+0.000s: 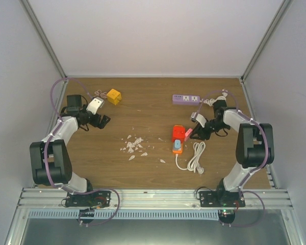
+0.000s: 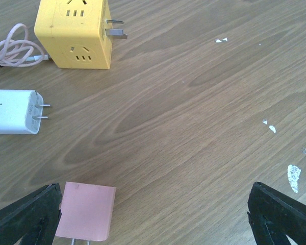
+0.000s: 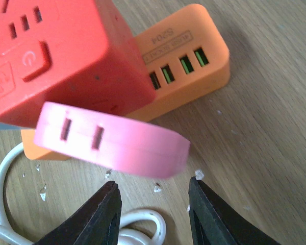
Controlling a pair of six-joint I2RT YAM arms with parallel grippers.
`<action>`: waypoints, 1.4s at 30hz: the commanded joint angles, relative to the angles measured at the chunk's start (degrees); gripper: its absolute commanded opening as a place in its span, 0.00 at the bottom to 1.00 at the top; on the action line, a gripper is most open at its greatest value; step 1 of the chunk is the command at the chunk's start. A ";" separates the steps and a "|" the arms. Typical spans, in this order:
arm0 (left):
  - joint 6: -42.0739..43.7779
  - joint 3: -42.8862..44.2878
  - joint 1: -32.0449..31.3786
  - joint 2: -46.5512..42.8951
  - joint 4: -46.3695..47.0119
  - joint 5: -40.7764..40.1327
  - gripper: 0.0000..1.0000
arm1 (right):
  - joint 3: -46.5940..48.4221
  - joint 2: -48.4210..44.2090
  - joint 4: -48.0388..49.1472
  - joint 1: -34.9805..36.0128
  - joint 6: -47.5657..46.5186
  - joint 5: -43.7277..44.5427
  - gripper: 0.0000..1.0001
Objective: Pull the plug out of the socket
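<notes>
The pink plug (image 3: 112, 140) sits flat against the side of the red socket cube (image 3: 56, 56), two slots in its outer face; its prongs are hidden. In the top view the plug (image 1: 188, 133) is on the right side of the cube (image 1: 178, 132). My right gripper (image 3: 153, 204) is part shut, its tips just short of the plug, touching nothing; in the top view it (image 1: 198, 133) is right of the plug. My left gripper (image 2: 153, 219) is open and empty over bare wood at the far left (image 1: 103, 121).
An orange USB strip (image 3: 183, 66) lies against the red cube. A white cable (image 1: 195, 157) coils in front of it. A purple power strip (image 1: 186, 98) lies at the back. A yellow cube socket (image 2: 74, 33), white adapter (image 2: 13, 111) and pink adapter (image 2: 86, 212) lie by the left gripper. Paper scraps (image 1: 134, 145) litter the middle.
</notes>
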 commanded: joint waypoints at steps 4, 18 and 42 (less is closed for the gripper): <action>0.37 -1.19 -0.41 -1.83 1.83 0.89 0.99 | 3.81 3.24 3.16 6.43 2.01 -0.51 0.39; 0.78 -1.65 -0.41 -2.65 1.46 0.58 0.99 | 12.72 11.56 7.02 17.20 2.01 0.94 0.45; 10.10 -1.36 -0.88 -4.56 -7.23 12.39 0.99 | 22.74 12.44 13.11 29.96 11.57 -1.29 0.67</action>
